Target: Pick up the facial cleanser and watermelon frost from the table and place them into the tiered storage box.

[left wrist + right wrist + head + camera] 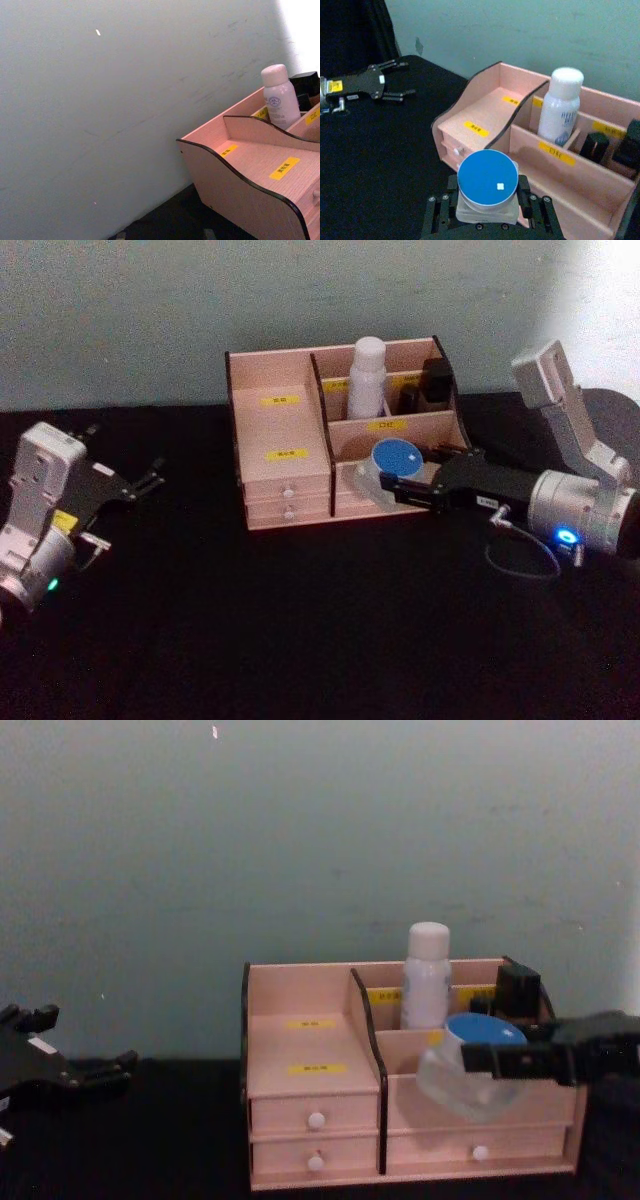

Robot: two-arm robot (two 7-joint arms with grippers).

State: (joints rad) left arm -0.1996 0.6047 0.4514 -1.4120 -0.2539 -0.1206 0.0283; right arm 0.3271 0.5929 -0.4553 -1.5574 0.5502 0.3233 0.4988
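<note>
A clear jar with a blue lid (393,460) (487,178) (483,1031) is held off the table by my right gripper (385,486) (487,200) (490,1065), which is shut on its body. It hangs at the front right of the tiered storage box (280,455) (300,1050) (470,107) (240,165), just over the low front tier. A white bottle (368,377) (280,97) (560,107) (426,975) stands upright in a rear compartment. Which is the facial cleanser and which the watermelon frost I cannot tell. My left gripper (148,483) (395,80) (85,1070) rests open at the far left.
Black containers (433,380) (592,146) (518,988) stand in the box's back right compartments. The box sits on a black table (300,620) against a pale green wall (300,840). A loose cable (520,560) loops below my right wrist.
</note>
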